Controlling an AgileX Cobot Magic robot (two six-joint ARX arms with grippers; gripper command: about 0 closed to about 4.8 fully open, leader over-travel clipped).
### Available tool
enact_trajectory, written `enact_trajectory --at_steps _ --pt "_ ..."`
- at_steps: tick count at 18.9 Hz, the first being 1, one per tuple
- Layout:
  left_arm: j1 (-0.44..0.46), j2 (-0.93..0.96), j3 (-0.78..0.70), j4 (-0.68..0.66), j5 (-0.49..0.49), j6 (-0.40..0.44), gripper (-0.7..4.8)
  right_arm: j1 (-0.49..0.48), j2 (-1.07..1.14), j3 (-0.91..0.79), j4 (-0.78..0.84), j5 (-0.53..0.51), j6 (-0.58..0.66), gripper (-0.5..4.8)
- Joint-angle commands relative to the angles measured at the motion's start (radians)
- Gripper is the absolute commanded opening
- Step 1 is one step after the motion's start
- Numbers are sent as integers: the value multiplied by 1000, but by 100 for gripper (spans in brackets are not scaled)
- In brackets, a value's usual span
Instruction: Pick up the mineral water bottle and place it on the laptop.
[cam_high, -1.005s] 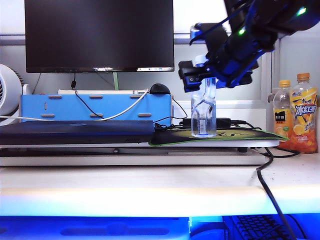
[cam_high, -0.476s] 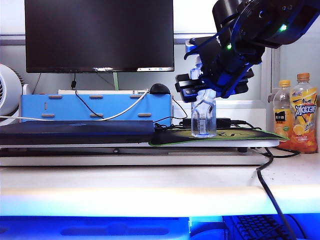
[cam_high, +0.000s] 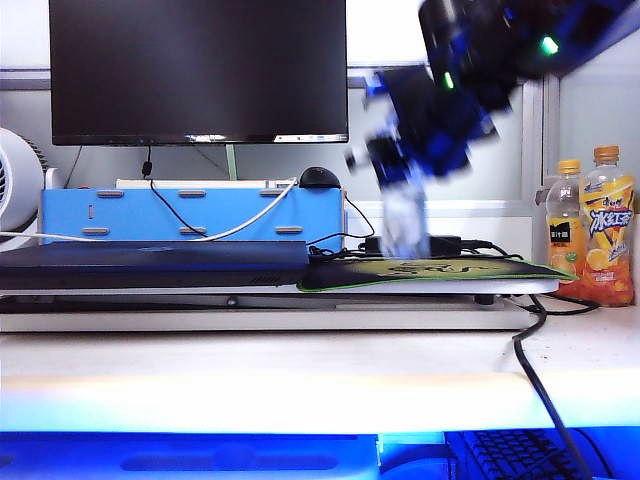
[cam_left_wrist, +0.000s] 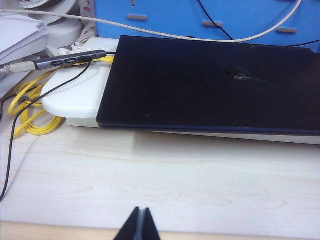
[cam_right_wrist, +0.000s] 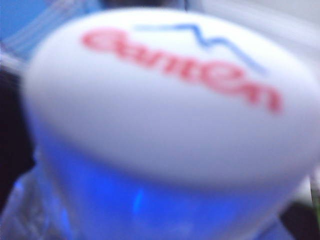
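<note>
- One mineral water bottle (cam_high: 405, 222): I see it blurred and tilted, its base just clear of the green-black mouse mat (cam_high: 440, 271), so I judge it is lifted rather than standing. Its white cap (cam_right_wrist: 165, 95), with red lettering, fills my right wrist view.
- One right gripper (cam_high: 400, 165): it sits at the bottle's upper part, right of the exterior view's middle. Since the bottle hangs off the mat beneath it, I read the jaws as clamped on the bottle; the fingers are too blurred to see.
- One laptop (cam_left_wrist: 215, 85): closed, flat and dark on a white stand, left of the mat; its lid is bare and, I judge, ready to receive the bottle.
- One left gripper (cam_left_wrist: 140, 226): fingertips pressed together, holding nothing, well above the wooden desk (cam_left_wrist: 165, 185) in front of the laptop.
- Two orange-capped juice bottles (cam_high: 595, 225): upright at far right, not involved.
- One black monitor (cam_high: 198, 70): behind the laptop.
</note>
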Motion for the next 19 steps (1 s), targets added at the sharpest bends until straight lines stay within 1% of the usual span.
enact_trajectory --at_steps 1,4,6,12,16,19 --pt "0 -2 0 1 3 2 -2 15 -16 194 -4 -206 -10 7" --pt "0 -2 0 1 3 2 -2 68 -2 298 -18 -295 -3 0" --pt "0 -2 0 1 3 2 -2 106 45 344 -26 -315 4 0" --pt "0 -2 0 1 3 1 -2 220 227 470 -51 -315 24 0" --pt "0 -2 0 1 3 1 -2 256 283 481 -53 -304 24 0" --pt "0 -2 0 1 3 1 -2 255 300 481 -63 -304 24 0"
